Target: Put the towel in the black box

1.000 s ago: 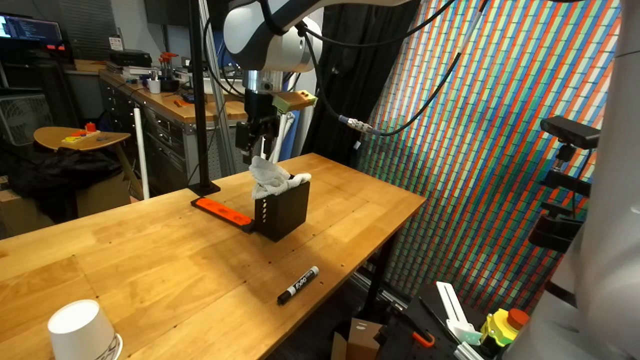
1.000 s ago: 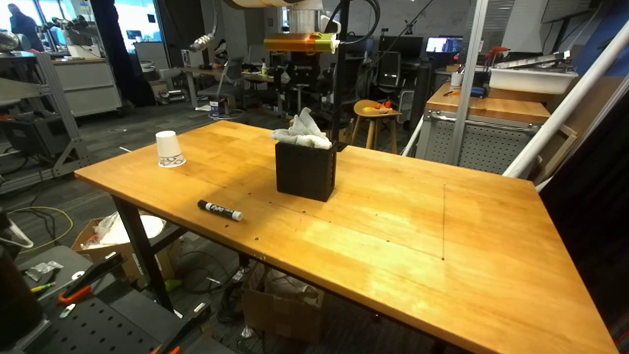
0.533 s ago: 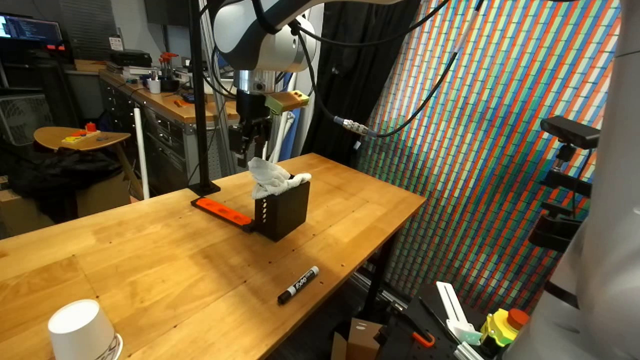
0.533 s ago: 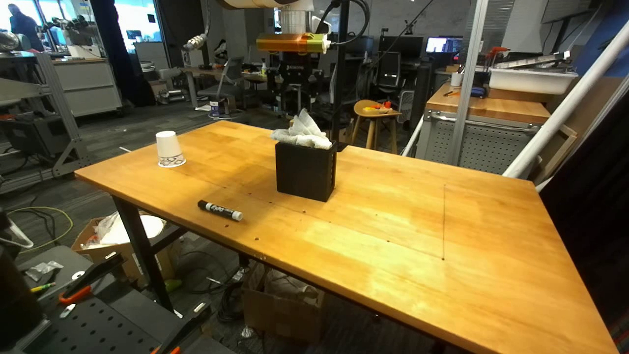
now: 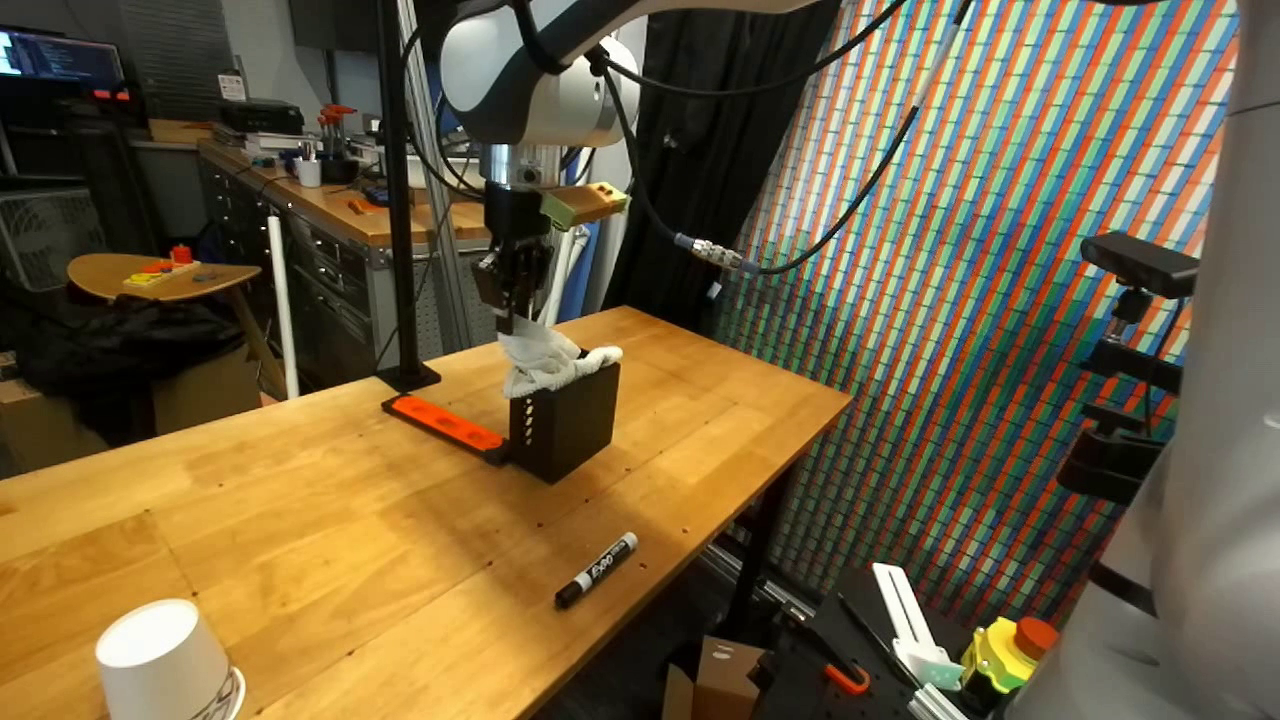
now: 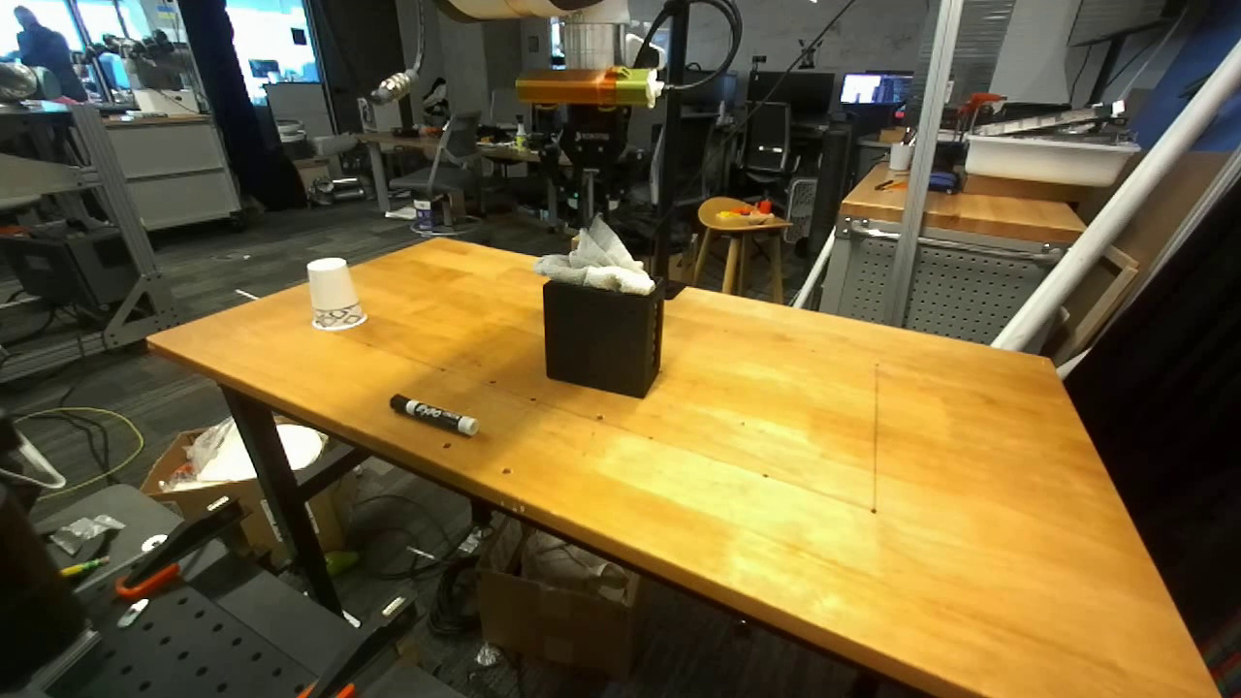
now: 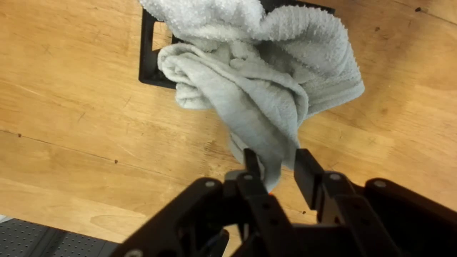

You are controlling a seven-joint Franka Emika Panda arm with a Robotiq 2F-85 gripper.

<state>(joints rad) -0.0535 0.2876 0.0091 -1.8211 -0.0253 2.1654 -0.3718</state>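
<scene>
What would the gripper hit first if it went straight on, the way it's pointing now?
Most likely the towel poking up from the black box: in the wrist view, its raised fold shows between the fingertips of the gripper. Depth is unclear, so they may already touch it.

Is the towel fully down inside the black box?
No: in both exterior views the towel sticks up out of the black box.

Pale grey towel [image 7: 246,89], black box [image 6: 601,339]
The marker [image 6: 434,415] is black and white, the white cup [image 6: 333,289] dark-patterned; red, blue, green and pale stripes cover the backdrop [image 5: 900,450].
</scene>
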